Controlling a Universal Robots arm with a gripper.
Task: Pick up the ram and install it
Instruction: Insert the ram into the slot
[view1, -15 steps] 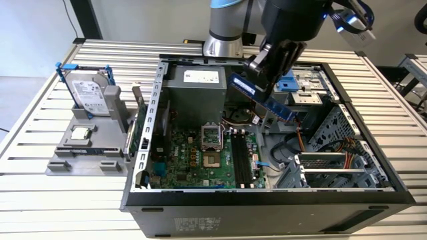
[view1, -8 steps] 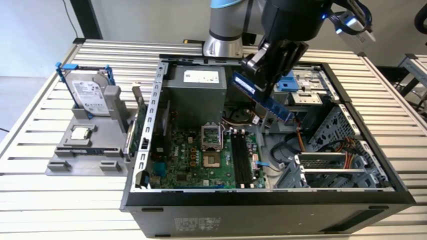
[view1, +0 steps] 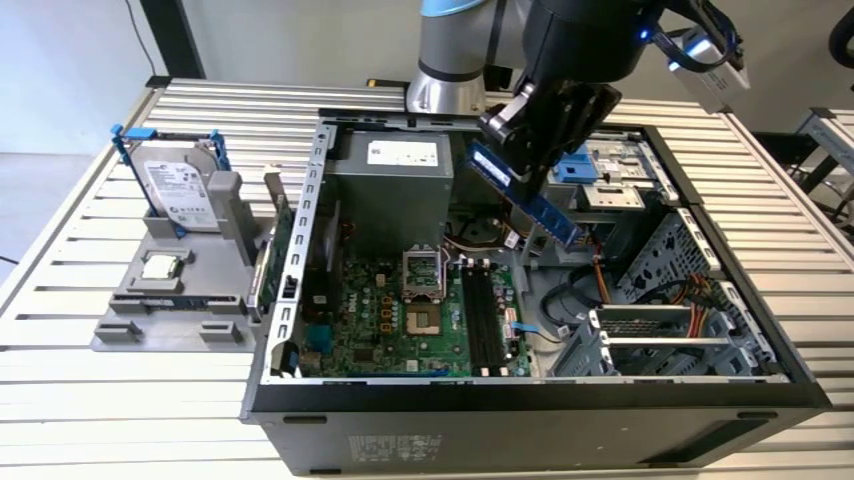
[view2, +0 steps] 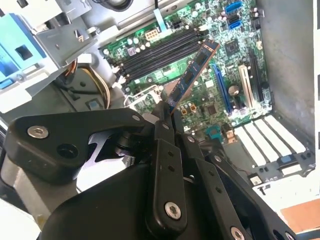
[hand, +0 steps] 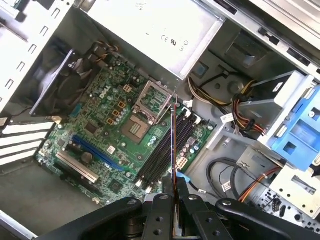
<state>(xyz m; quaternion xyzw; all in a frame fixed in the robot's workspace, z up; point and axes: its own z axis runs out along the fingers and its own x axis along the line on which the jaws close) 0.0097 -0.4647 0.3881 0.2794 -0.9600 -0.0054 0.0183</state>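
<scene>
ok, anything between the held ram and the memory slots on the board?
Nothing. In the second wrist view the ram, clamped in the gripper, hangs above the black memory slots with only open air between them.

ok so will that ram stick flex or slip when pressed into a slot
Probably stiff: the ram juts straight from the gripper without sagging. Likely light, since a pinch near its middle holds it. Seen edge-on in the first wrist view it is thin, so off-axis pushing might stress it.

Open case mid-frame in the exterior view, motherboard inside. Left of it, a drive upright on a grey stand, with probably a chip.
</scene>
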